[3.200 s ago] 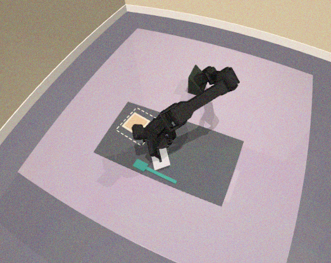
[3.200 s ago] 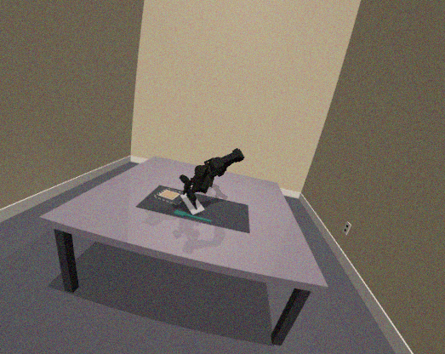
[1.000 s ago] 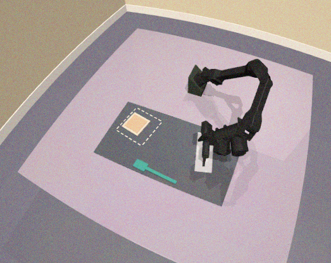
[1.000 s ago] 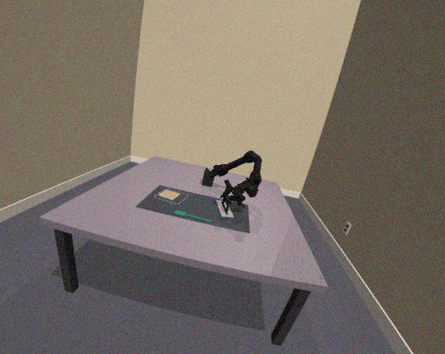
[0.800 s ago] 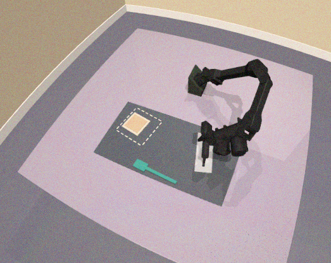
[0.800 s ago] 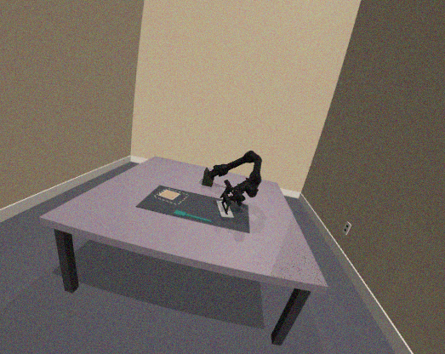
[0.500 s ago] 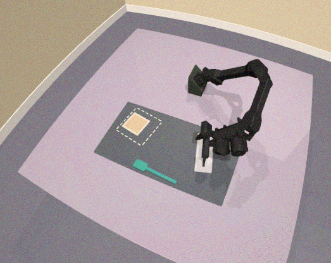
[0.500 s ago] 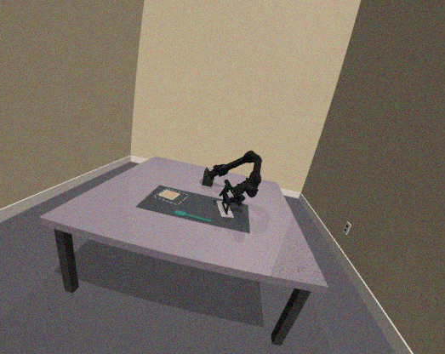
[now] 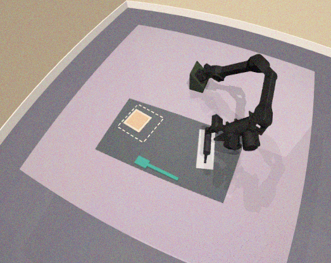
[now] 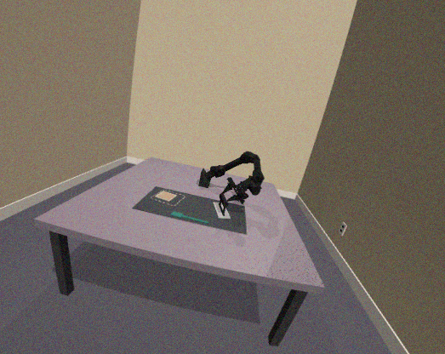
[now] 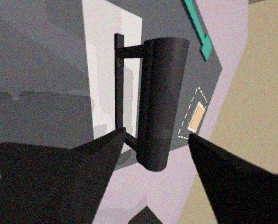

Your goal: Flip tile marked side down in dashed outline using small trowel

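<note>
The trowel (image 9: 204,158) (image 10: 222,209) has a white flat blade and a dark cylindrical handle (image 11: 160,100). It lies on the right part of the dark mat (image 9: 176,139) (image 10: 186,204). My gripper (image 9: 211,128) (image 10: 226,196) (image 11: 156,134) is low over it, open, with one finger on each side of the handle's near end and clear gaps showing. The peach tile (image 9: 137,121) (image 10: 165,196) (image 11: 196,119) lies flat inside the white dashed outline (image 9: 154,129) at the mat's far left, its plain face up. The trowel is well away from the tile.
A teal flat tool (image 9: 156,168) (image 10: 190,217) (image 11: 197,25) lies along the mat's front edge. The arm's dark green base block (image 9: 197,79) stands behind the mat on the lilac table (image 9: 85,189). The arm bends high over the right side.
</note>
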